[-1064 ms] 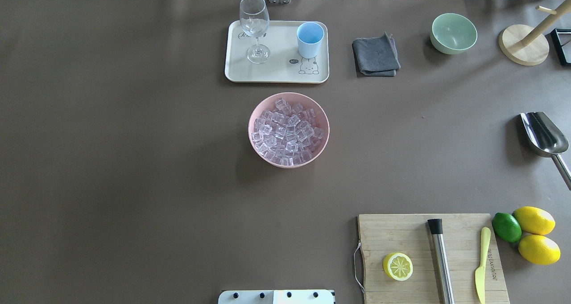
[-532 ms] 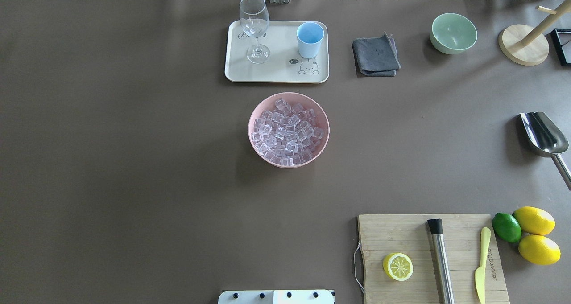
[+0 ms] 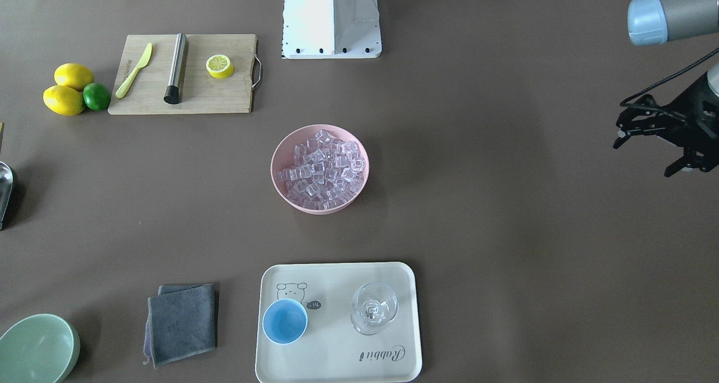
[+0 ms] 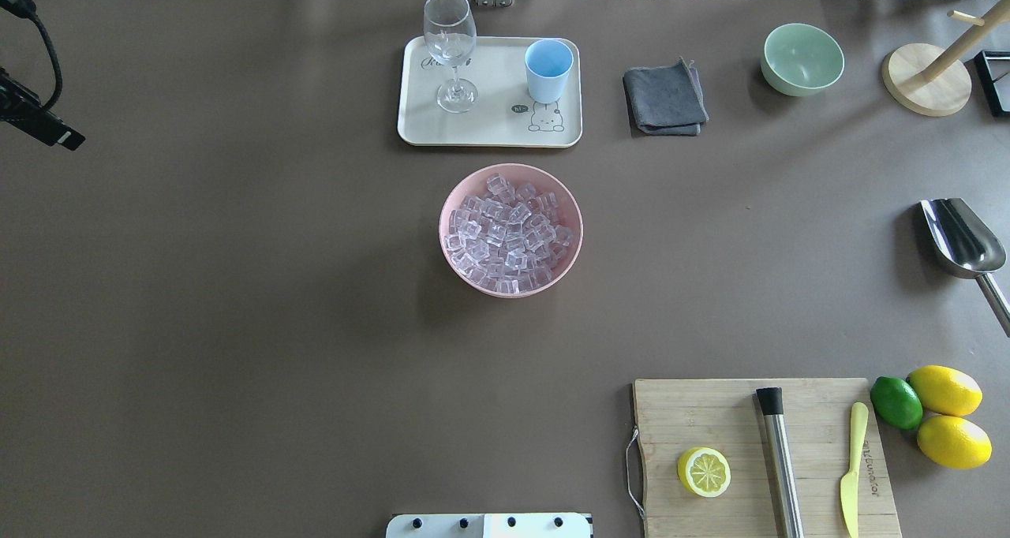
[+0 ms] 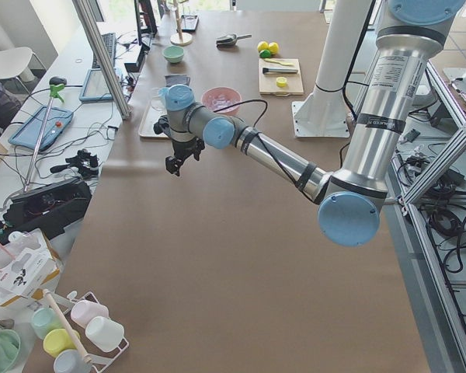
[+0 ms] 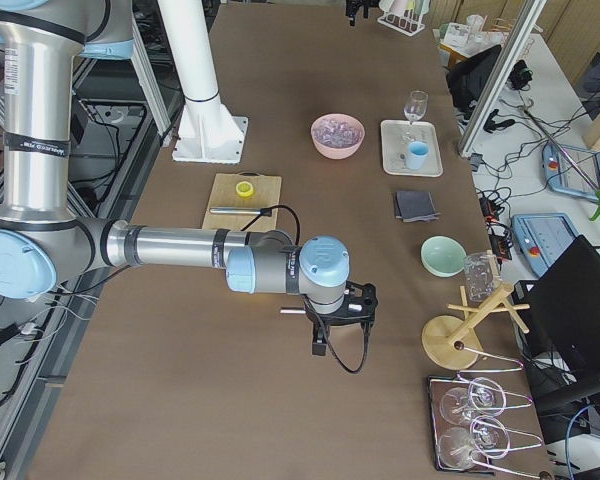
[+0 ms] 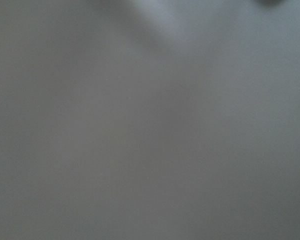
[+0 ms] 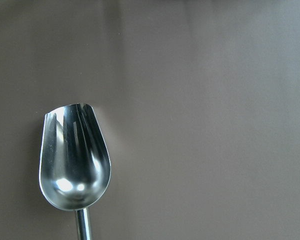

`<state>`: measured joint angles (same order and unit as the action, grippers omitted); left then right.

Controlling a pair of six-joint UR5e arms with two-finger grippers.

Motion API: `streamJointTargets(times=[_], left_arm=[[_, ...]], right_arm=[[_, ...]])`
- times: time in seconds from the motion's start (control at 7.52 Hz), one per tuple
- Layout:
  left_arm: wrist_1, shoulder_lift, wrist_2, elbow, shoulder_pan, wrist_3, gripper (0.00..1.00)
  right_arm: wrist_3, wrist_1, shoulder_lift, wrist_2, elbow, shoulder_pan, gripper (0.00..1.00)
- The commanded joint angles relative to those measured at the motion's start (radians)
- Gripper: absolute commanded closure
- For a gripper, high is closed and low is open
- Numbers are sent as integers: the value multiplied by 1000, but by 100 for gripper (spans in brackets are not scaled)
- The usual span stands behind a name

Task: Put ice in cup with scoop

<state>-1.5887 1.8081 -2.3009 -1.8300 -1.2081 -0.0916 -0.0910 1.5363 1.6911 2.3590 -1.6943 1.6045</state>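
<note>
The ice (image 4: 509,234) is held in the bowl (image 4: 473,177). Behind the bowl a tray (image 4: 489,124) is set, on which the cup (image 4: 548,69) is stood to the right of a glass (image 4: 450,49). The scoop (image 4: 959,238) is laid far to the bowl's right, and a cutting board (image 4: 710,412) before the bowl, rightward.

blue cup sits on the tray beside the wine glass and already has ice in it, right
Not quite. The cup does sit on the tray beside the wine glass, but it is empty: the exterior front-facing view looks down into it and shows only its bare blue bottom. The ice is in the pink bowl.
</note>
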Motion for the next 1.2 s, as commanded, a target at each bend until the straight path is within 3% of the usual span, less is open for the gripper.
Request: streamJointTargets(times=[0.0,0.27,0.53,0.67,0.93,1.06], left_arm=[[-134,-32,49,9,117,-76,1],[-138,-21,38,2,221,-249,1],[-273,-13,49,23,384,-252,1],[-289,-4,49,28,401,-251,1],[-290,42,51,40,471,-252,2],[-312,59,92,40,493,-252,2]], right_arm=[[-21,-1,1,3,-16,-3,1],[-62,-2,36,3,-74,-20,1],[-127,-4,44,2,-100,-83,1],[-154,-83,73,2,-100,-110,1],[-426,-418,174,-29,-87,-217,1],[-488,-498,200,-49,-70,-256,1]])
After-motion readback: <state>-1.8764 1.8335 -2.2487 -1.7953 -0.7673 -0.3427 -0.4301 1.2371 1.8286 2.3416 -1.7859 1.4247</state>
